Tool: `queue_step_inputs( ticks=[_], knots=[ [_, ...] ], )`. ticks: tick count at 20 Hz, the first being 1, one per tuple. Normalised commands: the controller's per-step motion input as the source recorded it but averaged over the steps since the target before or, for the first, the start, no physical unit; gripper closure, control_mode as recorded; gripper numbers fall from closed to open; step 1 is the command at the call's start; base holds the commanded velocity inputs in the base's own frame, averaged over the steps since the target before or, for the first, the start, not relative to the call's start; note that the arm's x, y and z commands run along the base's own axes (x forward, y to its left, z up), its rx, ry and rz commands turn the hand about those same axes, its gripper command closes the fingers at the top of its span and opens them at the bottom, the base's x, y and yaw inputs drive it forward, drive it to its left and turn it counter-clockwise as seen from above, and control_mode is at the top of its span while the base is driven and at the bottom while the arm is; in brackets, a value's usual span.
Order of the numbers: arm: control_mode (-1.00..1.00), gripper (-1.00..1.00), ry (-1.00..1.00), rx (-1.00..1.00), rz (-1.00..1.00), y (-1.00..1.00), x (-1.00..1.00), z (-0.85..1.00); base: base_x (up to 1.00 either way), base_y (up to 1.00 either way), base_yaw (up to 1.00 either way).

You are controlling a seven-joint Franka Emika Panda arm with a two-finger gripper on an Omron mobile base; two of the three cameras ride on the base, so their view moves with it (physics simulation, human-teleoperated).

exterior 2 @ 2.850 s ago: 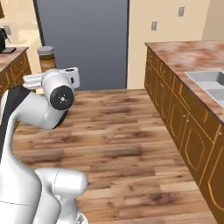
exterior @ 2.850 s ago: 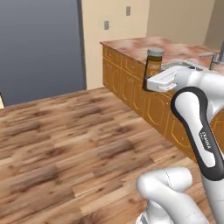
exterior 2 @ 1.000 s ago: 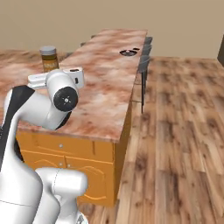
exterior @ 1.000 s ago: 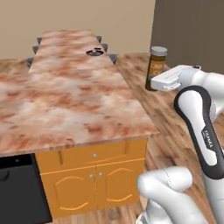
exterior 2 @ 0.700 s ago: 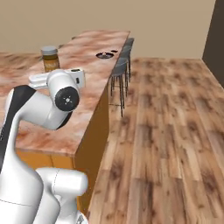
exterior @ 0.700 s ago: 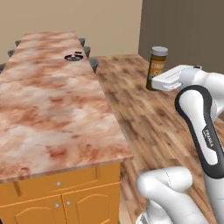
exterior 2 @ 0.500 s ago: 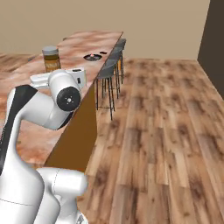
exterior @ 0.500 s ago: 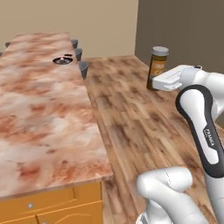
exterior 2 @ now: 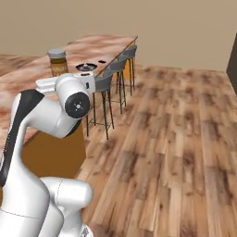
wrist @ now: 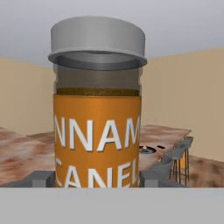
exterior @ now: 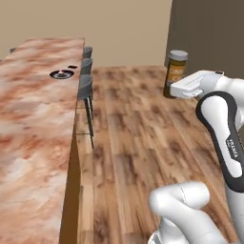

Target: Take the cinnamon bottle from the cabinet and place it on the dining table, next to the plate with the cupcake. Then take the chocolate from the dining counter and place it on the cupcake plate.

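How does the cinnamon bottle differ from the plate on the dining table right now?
The cinnamon bottle is a tall upright jar with a grey cap and orange label; the plate is flat, round and dark. The bottle is held in the hand above the floor; the plate rests on the dining table. The plate lies far ahead of the bottle.

The bottle stands upright at the arm's end, over the floor beside the table — the plate lies farther along it, stools lining its edge.
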Motion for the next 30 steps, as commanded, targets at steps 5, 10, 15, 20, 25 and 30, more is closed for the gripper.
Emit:
queue_step_inputs(
  ticks=[5,10,15,20,25,30],
  knots=[
    [1.0,1.0,0.0,0.0,0.0,0.0,0.0,0.0,1.0,-0.55,0.45],
    [1.0,1.0,0.0,0.0,0.0,0.0,0.0,0.0,1.0,-0.44,0.51],
    [1.0,1.0,0.0,0.0,0.0,0.0,0.0,0.0,0.93,-0.46,0.53],
    [1.0,1.0,0.0,0.0,0.0,0.0,0.0,0.0,0.85,-0.62,0.49],
    [1.0,1.0,0.0,0.0,0.0,0.0,0.0,0.0,0.58,-0.91,0.41],
    [1.0,1.0,0.0,0.0,0.0,0.0,0.0,0.0,0.59,-0.94,0.4]
  ],
)
